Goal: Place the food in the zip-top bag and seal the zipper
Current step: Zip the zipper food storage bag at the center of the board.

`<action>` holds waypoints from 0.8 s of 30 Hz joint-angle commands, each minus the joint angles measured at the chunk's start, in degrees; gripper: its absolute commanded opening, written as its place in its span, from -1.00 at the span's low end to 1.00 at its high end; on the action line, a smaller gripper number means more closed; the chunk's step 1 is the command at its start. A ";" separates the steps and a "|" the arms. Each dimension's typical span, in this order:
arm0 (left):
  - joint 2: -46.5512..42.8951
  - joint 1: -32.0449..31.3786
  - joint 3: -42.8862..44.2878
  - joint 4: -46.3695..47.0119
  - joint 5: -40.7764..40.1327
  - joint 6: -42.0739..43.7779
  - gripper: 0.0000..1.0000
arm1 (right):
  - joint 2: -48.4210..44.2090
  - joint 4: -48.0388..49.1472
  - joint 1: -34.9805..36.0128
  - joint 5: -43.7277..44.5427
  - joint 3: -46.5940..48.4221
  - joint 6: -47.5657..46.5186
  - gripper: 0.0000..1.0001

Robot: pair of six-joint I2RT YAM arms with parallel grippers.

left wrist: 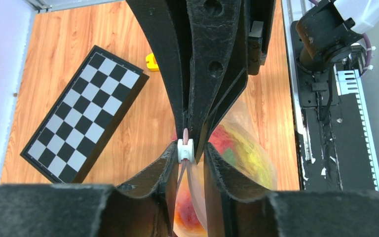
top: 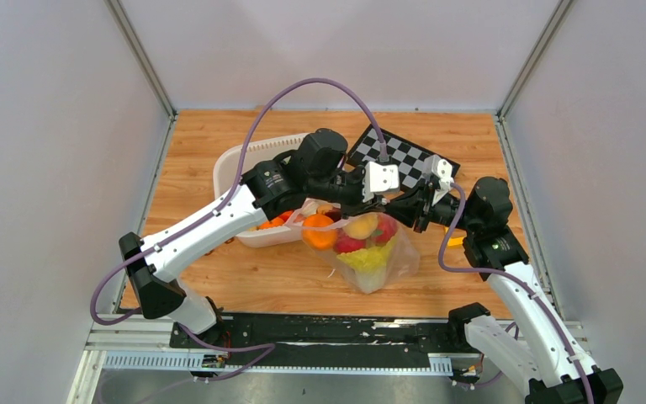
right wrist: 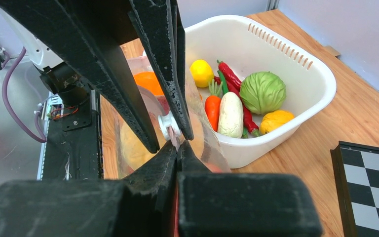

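The clear zip-top bag [top: 387, 257] stands on the table in front of the basket, with orange, red, yellow and green toy food [top: 357, 240] inside it. My left gripper [left wrist: 187, 153] is partly open around the white slider [left wrist: 185, 149] of the pale pink zipper [left wrist: 186, 134], with the mouth still parted below it. My right gripper [right wrist: 177, 147] is shut on the bag's top edge right beside the slider [right wrist: 170, 126]. The two grippers meet tip to tip above the bag [top: 391, 204]. More food lies in the basket: a cabbage [right wrist: 262, 91], a lemon [right wrist: 201, 72], red chillies [right wrist: 229, 74] and a carrot [right wrist: 212, 108].
The white plastic basket [right wrist: 296, 64] stands just behind the bag on the left [top: 235, 160]. A checkerboard [top: 404, 156] lies at the back right. A yellow toy car [left wrist: 151, 61] sits on the wood near the board. Side walls bound the table.
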 commanded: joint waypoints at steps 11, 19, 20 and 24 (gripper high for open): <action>-3.14 -0.27 0.29 2.89 0.96 -1.49 -0.88 | -0.36 0.64 -0.25 0.65 1.31 -1.73 -1.00; -3.92 -0.16 -1.52 0.26 -3.89 -0.31 -1.00 | -2.13 2.88 -0.21 4.91 0.38 0.16 -1.00; -4.43 0.05 -2.34 0.07 -4.59 -0.39 -1.00 | -2.46 3.69 -0.25 5.38 -0.09 0.68 -1.00; -7.41 1.42 -6.04 0.35 -5.89 -1.13 -1.00 | -2.21 2.54 -0.24 5.32 0.41 0.33 -1.00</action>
